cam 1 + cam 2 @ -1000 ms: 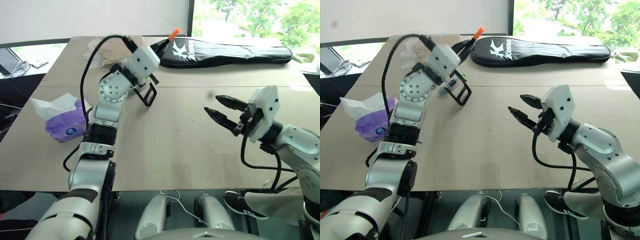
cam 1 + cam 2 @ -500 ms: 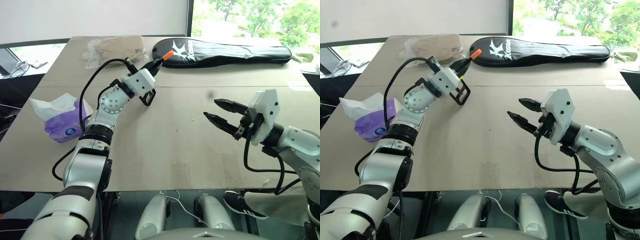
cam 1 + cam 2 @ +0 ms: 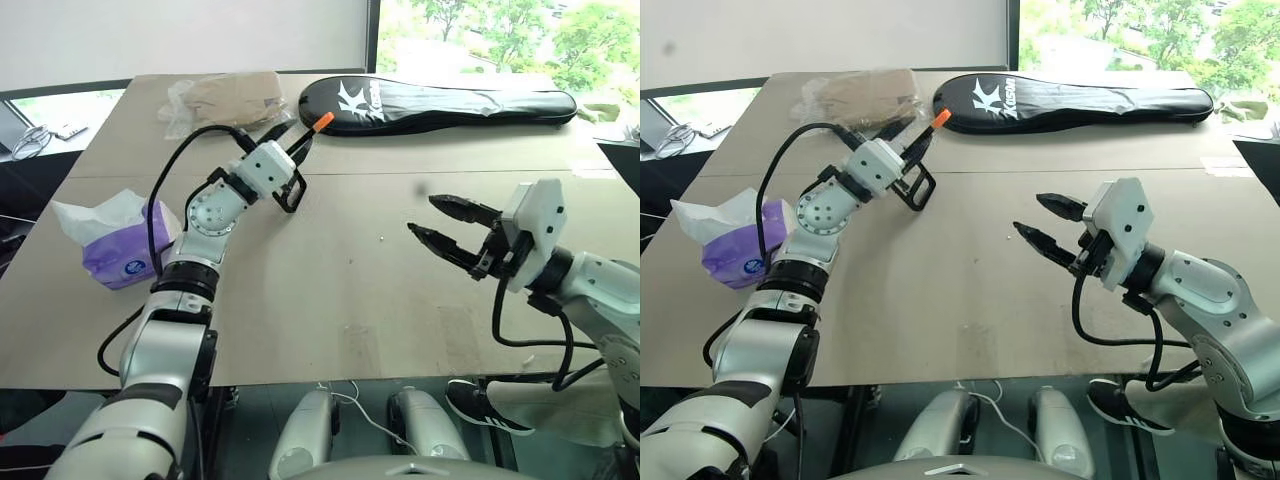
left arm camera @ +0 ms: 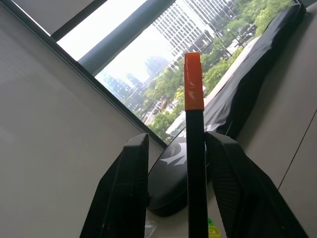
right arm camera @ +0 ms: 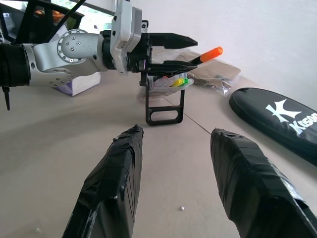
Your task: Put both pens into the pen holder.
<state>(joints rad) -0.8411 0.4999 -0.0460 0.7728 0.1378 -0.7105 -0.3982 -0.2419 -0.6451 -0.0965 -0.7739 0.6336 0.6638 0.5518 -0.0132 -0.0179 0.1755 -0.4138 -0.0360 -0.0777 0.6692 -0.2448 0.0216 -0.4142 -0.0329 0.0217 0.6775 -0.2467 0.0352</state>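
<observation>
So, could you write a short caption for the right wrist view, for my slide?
Left claw, open around the orange-capped pen, above the pen holder; right claw open, empty.

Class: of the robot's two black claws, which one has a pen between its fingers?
The left claw: a black pen with an orange cap sticks out from between its fingers. The right claw is open and empty.

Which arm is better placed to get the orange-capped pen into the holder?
Left. The left gripper has the orange-capped pen between its open fingers and sits right over the pen holder. The right gripper hangs open and empty, well off to the side over bare table.
</observation>
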